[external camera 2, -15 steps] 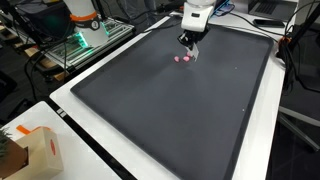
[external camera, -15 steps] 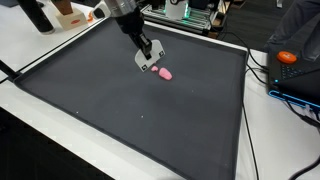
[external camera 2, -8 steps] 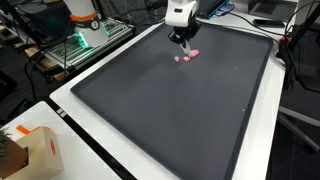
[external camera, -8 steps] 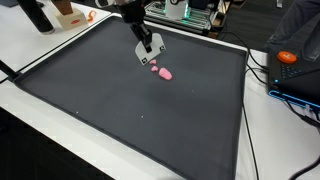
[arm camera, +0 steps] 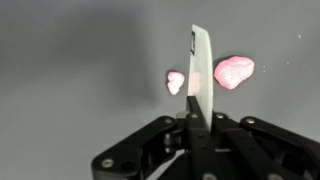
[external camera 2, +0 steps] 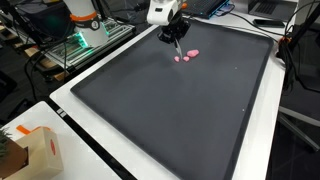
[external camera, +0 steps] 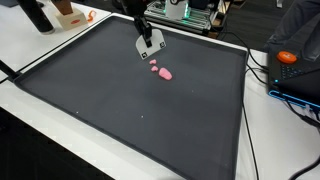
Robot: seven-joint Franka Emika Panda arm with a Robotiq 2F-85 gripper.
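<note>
Hand point(arm camera: 196, 118) w/ fingers together, clamped on a thin white blade point(arm camera: 200, 68). In the wrist view it shows edge-on and sticks out past the fingertips, w/ a dark mark near its tip. In both exterior views the hand point(external camera: 150, 45) point(external camera 2: 172, 36) hangs above the mat, blade point(external camera: 151, 49) lifted clear of the surface.

Just past the blade tip: big pink lump point(arm camera: 233, 71) on the right, small pink bits point(arm camera: 176, 82) on the left, the blade between them in the wrist view. The 3 pieces lie near each other but apart, flat on the dark mat point(arm camera: 70, 60). In an exterior view they sit at the far-centre of the mat point(external camera: 120, 115): lump point(external camera: 164, 74), bits point(external camera: 153, 68), just nearer than the hand.

Mat covers most of the white table point(external camera: 45, 45). Orange thing point(external camera: 287, 57) off the mat's far right; cardboard box point(external camera 2: 35, 150) at a near corner.
</note>
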